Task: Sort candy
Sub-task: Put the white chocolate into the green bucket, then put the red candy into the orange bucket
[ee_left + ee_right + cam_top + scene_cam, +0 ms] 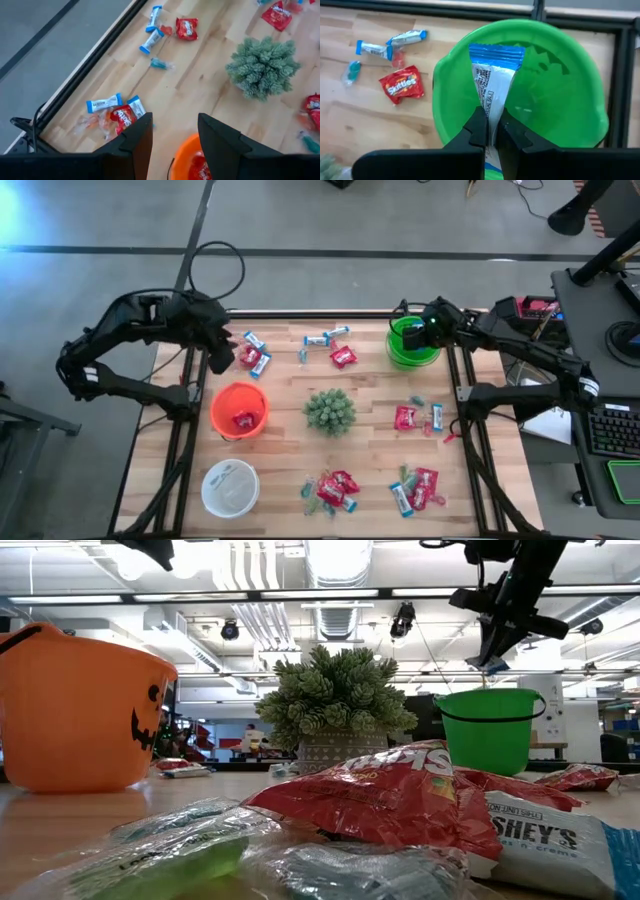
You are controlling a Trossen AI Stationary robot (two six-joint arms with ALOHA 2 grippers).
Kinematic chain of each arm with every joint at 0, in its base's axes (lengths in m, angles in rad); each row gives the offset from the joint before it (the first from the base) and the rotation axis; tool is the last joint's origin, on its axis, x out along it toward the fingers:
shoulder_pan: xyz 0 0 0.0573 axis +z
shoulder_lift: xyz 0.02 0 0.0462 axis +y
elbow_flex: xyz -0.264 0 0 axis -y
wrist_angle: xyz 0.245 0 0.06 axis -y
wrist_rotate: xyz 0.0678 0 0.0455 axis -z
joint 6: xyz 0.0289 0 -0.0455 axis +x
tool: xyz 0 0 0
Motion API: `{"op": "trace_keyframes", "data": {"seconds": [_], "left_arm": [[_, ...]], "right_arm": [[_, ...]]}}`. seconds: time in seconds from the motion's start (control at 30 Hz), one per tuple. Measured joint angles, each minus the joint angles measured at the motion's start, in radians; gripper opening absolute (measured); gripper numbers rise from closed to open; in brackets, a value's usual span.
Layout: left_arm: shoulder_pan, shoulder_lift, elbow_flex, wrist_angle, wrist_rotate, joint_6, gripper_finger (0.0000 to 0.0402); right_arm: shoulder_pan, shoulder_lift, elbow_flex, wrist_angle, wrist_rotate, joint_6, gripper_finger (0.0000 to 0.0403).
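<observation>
high view – right gripper (418, 336): sat over the green bowl (404, 352) at the table's far right corner; grip detail too small to read here.
high view – left gripper (222, 340): hung over the far left edge, just beside a cluster of candy (252, 356); fingers not readable here.
high view – other candy: red packet inside the orange bowl (239, 408); loose groups near the far middle (328, 340), right of the plant (330, 411), and along the near edge (330, 488); white bowl (230, 487) at near left.

low view – right gripper (492, 662): hung above the green bowl (487, 728), a small wrapper end at its tip.
low view – foreground: red packet (380, 795) and a blue-and-white bar (545, 832) lay close to the camera; orange bowl (75, 710) at left.

left wrist view – left gripper (175, 135): fingers (137, 137) spread apart, nothing between them.
left wrist view – candy: blue-and-white bar (104, 103) and red packet (122, 118) lay on the wood just beside one finger; orange bowl (185, 150) below the gap, red packet (200, 167) in it.

right wrist view – right gripper (490, 131): fingers pressed together, pinching a blue-and-white wrapped bar (492, 80).
right wrist view – bar position: hung over the inside of the green bowl (570, 90), not resting on its bottom as far as visible.
right wrist view – table candy: red Skittles packet (402, 84) and two blue-and-white bars (390, 44) lay on wood beside the bowl.
</observation>
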State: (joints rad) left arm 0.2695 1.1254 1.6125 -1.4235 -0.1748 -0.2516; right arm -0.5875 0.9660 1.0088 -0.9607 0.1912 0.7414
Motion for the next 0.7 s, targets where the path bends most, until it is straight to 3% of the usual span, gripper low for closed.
{"op": "trace_keyframes", "data": {"seconds": [0.37, 0.7], "left_arm": [[0.0, 0.001, 0.009, -0.016, -0.002, 0.002, 0.0139], [0.001, 0.022, 0.008, -0.036, -0.081, -0.008, 0.0139]], "right_arm": [[-0.075, 0.008, 0.0, 0.003, -0.015, -0.011, 0.0106], [-0.113, 0.01, 0.0, 0.104, -0.008, -0.018, 0.0139]]}}
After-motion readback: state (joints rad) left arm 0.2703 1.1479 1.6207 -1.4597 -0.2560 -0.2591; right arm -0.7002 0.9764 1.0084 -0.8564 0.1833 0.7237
